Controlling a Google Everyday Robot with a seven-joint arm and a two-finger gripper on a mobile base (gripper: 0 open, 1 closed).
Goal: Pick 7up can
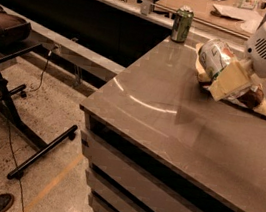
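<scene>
One green can (182,24) behind claw (227,79) with 7up can (215,57)

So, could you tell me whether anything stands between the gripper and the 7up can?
Nothing visible does. The gripper is right against the tilted 7up can, over the far right of the counter. The darker green can stands upright at the far edge, well apart from them. A tan packet lies underneath, not between.

Claw (229,85) clasping 7up can (215,58) crowds brown packet (256,102); green can (182,24) behind; counter (165,123) open elsewhere.
</scene>
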